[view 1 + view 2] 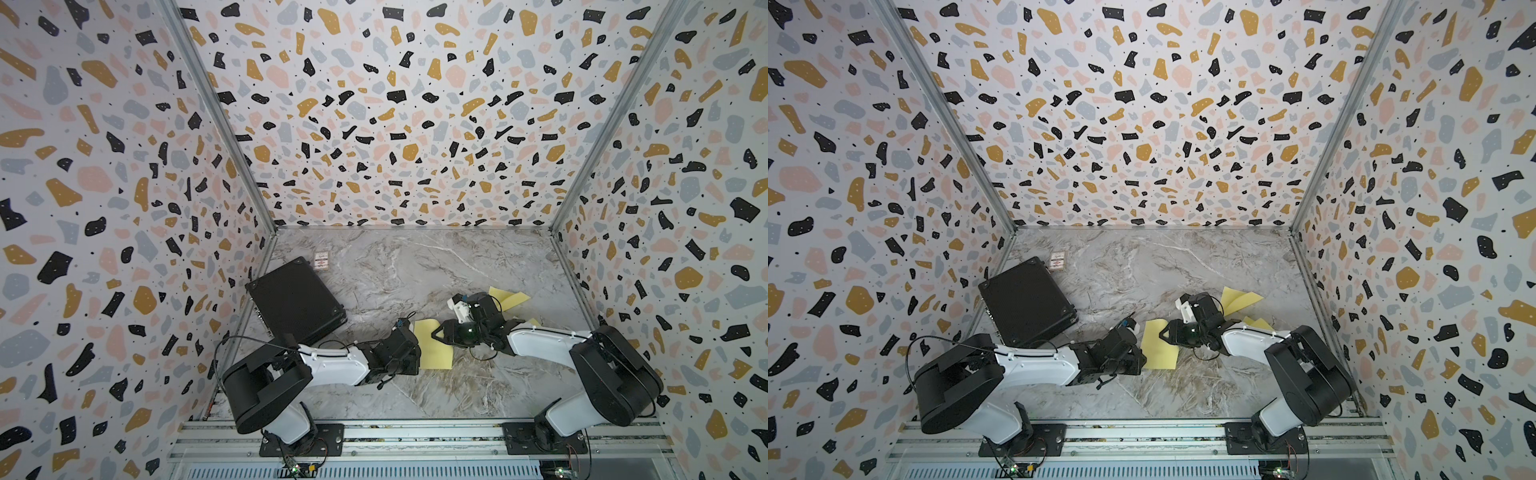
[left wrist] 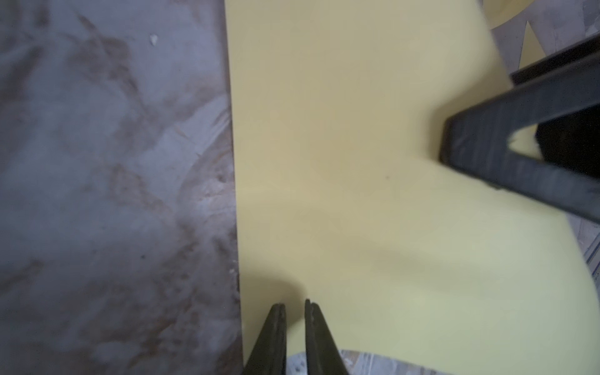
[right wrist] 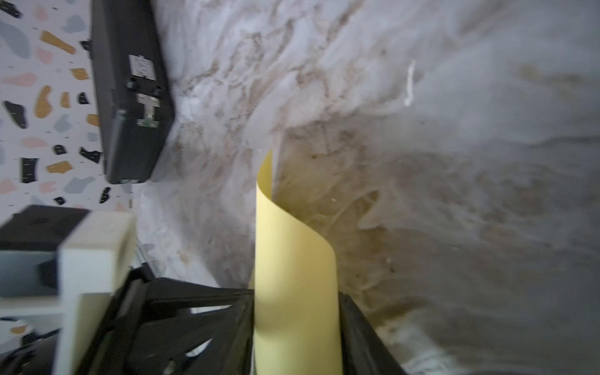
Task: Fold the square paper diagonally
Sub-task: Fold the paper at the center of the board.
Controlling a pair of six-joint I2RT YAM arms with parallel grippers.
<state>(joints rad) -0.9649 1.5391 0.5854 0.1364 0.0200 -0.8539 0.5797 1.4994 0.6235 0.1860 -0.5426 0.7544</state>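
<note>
Right gripper: jaws part-spread, a curled band of the yellow square paper standing between them; in the right wrist view the sheet fills the gap from one black finger to the other, so it reads as held. In both top views this gripper sits at the sheet's far right corner, lifted off the marble.

Left gripper: fingers nearly together, a narrow slit left between the tips. They rest low over the paper just inside its edge; whether they pinch the sheet or only press on it cannot be told. In a top view the gripper lies at the paper's left side.

Yellow square paper, task sheet: near the middle front of the marble tabletop, between the two grippers. Most of it lies flat; the portion at the right gripper curves upward.

Other yellow papers: loose sheets behind the right arm, one with a raised corner, another partly hidden beside the forearm.

Black case: flat, rectangular, by the left wall, well apart from the task sheet; a labelled end panel shows in the right wrist view.

Small printed card pack: on the marble just beyond the case's far corner.
</note>
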